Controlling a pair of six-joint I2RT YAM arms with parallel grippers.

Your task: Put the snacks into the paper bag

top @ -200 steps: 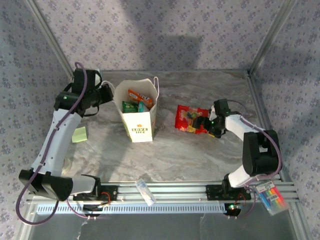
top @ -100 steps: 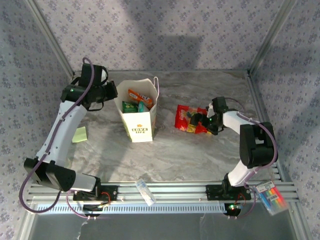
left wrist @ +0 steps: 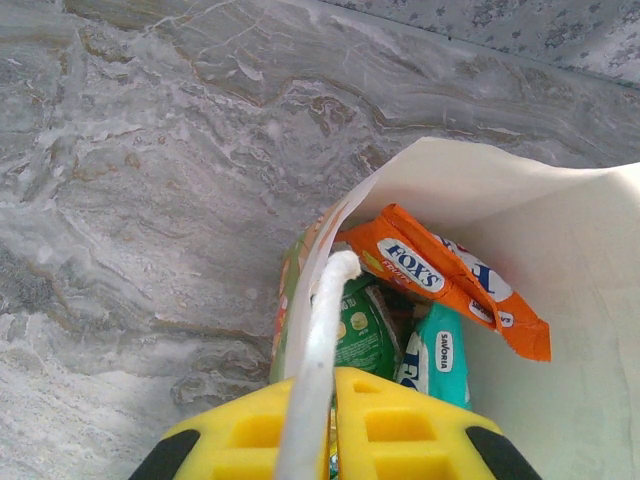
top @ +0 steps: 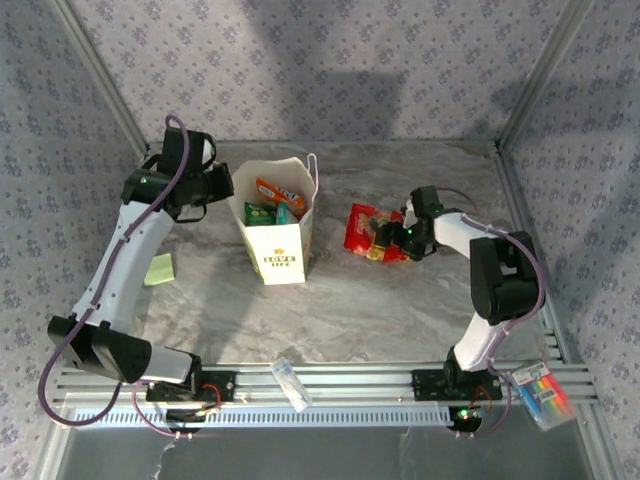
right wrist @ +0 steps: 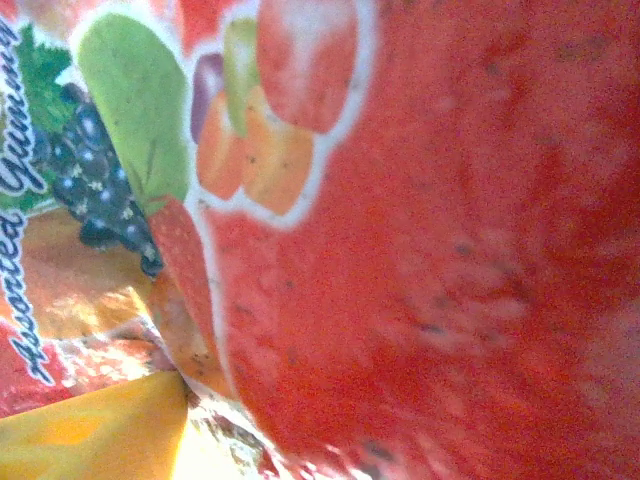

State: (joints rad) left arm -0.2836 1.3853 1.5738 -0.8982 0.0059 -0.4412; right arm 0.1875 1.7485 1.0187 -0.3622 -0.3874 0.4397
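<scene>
Marbled tabletop (top: 380, 300), patterned walls around it. On the left, the left fingers (left wrist: 400, 435) are clenched on the cord handle (left wrist: 318, 330) and hold the bag (top: 280, 250) open. Just beyond them, inside, lie an orange packet (left wrist: 440, 285), a green packet (left wrist: 362, 330) and a teal packet (left wrist: 438, 355). The right fingers (right wrist: 90, 430) press against the red packet (top: 366, 232), which lies flat, far from the left fingers; whether they grip it I cannot tell. The step in hand looks like picking up this packet. Next comes a firm pinch, a lift and a carry over the bag's mouth. A second ago the right arm sat further right with its fingers spread wide; now they are narrowing, and the left arm has moved only slightly at the bag's rim.
</scene>
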